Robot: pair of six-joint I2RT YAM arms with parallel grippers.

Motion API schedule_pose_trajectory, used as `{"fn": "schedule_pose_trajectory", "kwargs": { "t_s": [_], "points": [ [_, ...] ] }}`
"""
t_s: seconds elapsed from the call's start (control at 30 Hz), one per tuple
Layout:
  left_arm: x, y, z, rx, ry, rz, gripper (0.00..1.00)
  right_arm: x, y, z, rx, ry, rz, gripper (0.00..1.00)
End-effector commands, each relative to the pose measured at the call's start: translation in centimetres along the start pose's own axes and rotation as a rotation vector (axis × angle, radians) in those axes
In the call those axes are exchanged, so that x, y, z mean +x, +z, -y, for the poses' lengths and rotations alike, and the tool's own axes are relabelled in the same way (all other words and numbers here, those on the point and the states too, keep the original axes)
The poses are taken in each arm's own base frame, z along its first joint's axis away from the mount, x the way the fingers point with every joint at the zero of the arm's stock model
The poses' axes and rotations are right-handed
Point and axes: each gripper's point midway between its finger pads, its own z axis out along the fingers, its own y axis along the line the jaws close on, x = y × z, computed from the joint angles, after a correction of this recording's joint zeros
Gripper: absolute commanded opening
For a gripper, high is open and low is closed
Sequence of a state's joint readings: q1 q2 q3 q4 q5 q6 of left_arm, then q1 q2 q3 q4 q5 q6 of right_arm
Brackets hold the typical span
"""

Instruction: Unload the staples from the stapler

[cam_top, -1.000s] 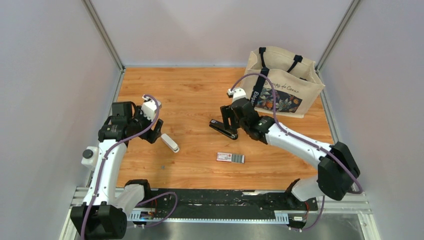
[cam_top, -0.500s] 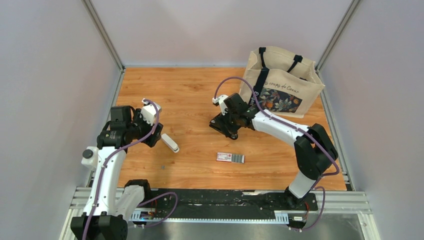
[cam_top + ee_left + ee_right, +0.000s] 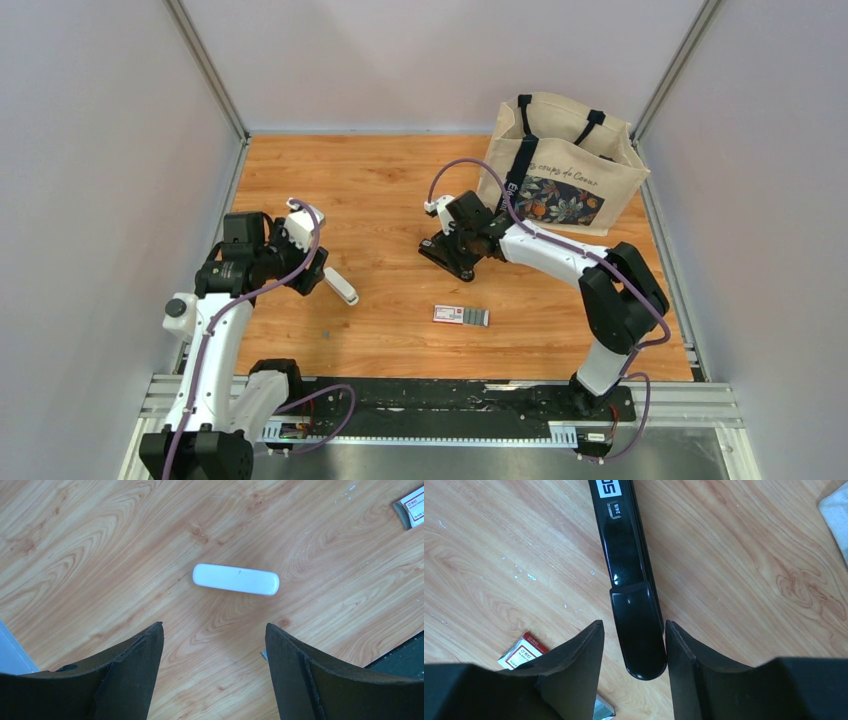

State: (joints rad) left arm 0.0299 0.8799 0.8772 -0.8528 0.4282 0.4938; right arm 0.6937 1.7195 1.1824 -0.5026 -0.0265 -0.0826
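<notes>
The black stapler [image 3: 445, 258] lies on the wooden table at centre. In the right wrist view its rounded end [image 3: 639, 630] sits between my fingers. My right gripper [image 3: 458, 246] is open and straddles that end: the right finger touches it and a small gap is left at the left finger. Grey staple strips [image 3: 477, 317] lie beside a small red-and-white box [image 3: 446, 313], nearer the front. They also show in the right wrist view [image 3: 605, 711]. My left gripper [image 3: 312, 272] is open and empty, above the table.
A white oblong piece [image 3: 341, 286] lies just right of the left gripper, and ahead of the jaws in the left wrist view [image 3: 236, 579]. A printed canvas tote bag [image 3: 565, 165] stands at the back right. A tiny grey bit [image 3: 263, 654] lies by the left gripper's right finger.
The right arm has brought its gripper down around the stapler's end. The left gripper has shifted only slightly.
</notes>
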Motion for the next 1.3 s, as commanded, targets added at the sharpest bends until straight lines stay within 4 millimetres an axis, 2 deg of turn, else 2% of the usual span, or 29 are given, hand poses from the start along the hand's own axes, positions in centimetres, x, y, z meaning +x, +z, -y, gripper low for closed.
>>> {"fn": "schedule_pose_trajectory", "kwargs": {
  "t_s": [0.0,0.2,0.27,0.33,0.43,0.5,0.53,0.6,0.63,0.77,0.93,1.1,1.27],
  "points": [
    [-0.9,-0.1,0.3,0.009,0.008,0.033,0.82,-0.8,0.8,-0.8,-0.012,0.010,0.035,0.49],
    [-0.9,0.3,0.3,0.008,0.005,0.027,0.82,-1.4,1.6,-1.5,-0.032,0.035,0.038,0.36],
    [-1.2,0.8,1.1,0.032,0.028,0.024,0.82,-2.2,1.6,-1.6,-0.036,0.053,0.061,0.26],
    [-1.3,1.1,1.0,0.022,0.036,0.020,0.83,-3.7,1.0,-1.9,-0.037,0.126,0.117,0.13],
    [-1.6,1.8,1.1,0.023,0.041,0.024,0.84,-6.3,-0.7,-1.8,-0.028,0.225,0.229,0.00],
    [-1.8,2.2,1.2,0.027,0.028,0.023,0.84,-7.5,-1.7,-2.2,-0.052,0.269,0.287,0.00],
    [-2.2,2.4,1.1,0.027,0.026,0.036,0.84,-9.0,-3.1,-2.4,-0.069,0.313,0.350,0.00],
    [-2.3,2.9,1.3,0.042,-0.003,0.048,0.84,-9.4,-3.9,-2.7,-0.085,0.348,0.383,0.00],
    [-2.9,3.1,1.3,0.043,-0.001,0.075,0.84,-10.5,-5.1,-2.7,-0.098,0.387,0.431,0.00],
    [-3.3,4.3,2.7,0.101,-0.040,0.116,0.84,-11.5,-6.9,-3.3,-0.135,0.442,0.494,0.00],
    [-3.8,5.7,5.0,0.186,0.009,0.110,0.85,-12.4,-8.6,-4.1,-0.176,0.488,0.555,0.00],
    [-3.6,7.6,5.7,0.204,0.090,0.076,0.85,-12.6,-10.0,-5.2,-0.218,0.532,0.591,0.00],
    [-3.9,8.7,7.4,0.280,0.104,0.056,0.86,-13.0,-11.6,-6.1,-0.247,0.602,0.674,0.00]
  ]
}}
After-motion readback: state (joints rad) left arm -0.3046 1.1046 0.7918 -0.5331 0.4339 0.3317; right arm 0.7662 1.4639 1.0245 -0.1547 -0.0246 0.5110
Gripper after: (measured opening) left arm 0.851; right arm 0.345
